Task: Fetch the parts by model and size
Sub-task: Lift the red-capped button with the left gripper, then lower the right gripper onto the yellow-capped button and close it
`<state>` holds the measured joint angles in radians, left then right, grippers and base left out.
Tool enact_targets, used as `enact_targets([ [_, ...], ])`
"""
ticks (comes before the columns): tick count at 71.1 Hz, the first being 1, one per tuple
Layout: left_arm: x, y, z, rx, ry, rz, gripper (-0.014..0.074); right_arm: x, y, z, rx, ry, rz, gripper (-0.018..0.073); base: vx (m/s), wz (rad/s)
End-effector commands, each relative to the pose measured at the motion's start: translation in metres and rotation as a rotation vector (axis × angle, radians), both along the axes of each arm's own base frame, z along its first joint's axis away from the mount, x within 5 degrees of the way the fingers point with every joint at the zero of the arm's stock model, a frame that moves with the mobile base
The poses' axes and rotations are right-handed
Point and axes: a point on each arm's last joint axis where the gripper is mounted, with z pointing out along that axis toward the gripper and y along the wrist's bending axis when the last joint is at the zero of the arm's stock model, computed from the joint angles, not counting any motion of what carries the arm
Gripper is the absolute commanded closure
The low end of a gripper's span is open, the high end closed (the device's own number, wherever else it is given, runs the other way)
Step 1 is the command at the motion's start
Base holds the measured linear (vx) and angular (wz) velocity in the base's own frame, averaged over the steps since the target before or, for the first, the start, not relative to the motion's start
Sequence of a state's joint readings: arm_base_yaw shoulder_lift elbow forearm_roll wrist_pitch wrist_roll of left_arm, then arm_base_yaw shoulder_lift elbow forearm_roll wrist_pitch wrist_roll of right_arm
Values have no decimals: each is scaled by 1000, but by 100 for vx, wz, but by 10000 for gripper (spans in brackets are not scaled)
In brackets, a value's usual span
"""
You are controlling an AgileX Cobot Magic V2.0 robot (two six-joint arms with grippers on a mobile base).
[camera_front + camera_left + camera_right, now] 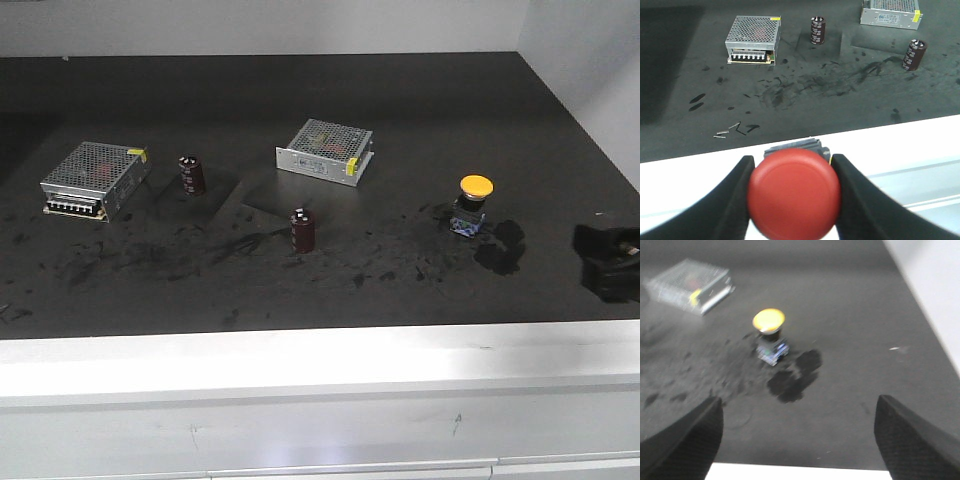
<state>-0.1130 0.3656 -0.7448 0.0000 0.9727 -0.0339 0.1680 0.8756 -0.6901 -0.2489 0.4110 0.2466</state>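
My left gripper (792, 160) is shut on the red-capped push-button switch (794, 196), with one black finger on each side of the cap, held over the white front ledge. Its grey base shows just behind the cap. The left gripper does not show in the front view. The yellow-capped push-button switch (474, 200) stands upright on the dark table at the right, also seen in the right wrist view (770, 332). My right gripper (797, 400) is open and empty, near the table's front edge, short of the yellow switch; it shows at the front view's right edge (608, 262).
Two perforated silver boxes (95, 178) (325, 150) and two dark maroon cylinders (192, 174) (302, 229) stand on the scuffed dark table. A white ledge (320, 365) runs along the front. A pale wall (600, 80) bounds the right side.
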Motion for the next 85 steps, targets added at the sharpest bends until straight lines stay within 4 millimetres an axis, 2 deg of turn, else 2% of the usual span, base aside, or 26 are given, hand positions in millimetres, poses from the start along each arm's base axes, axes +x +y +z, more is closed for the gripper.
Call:
enact_targets([
  [1, 3, -1, 14, -26, -94, -4, 602, 19, 10, 21, -33, -20, 48, -19, 0, 0],
  [27, 3, -1, 14, -26, -94, -4, 602, 111, 34, 72, 14, 222, -9, -18, 0, 0],
  [39, 3, -1, 14, -26, -93, -4, 602, 151, 43, 82, 14, 302, -32, -18, 0, 0],
  [51, 3, -1, 14, -26, -93, -4, 602, 186, 52, 74, 11, 385, -34, -18, 0, 0],
  [61, 3, -1, 14, -26, -93, -4, 602, 212, 58, 58, -3, 446, -43, -18, 0, 0],
  [74, 3, -1, 14, -26, -92, -4, 602, 236, 63, 36, -15, 492, -53, -18, 0, 0],
  [85, 3, -1, 14, -26, -92, -4, 602, 248, 64, 22, -35, 523, -62, -18, 0, 0],
])
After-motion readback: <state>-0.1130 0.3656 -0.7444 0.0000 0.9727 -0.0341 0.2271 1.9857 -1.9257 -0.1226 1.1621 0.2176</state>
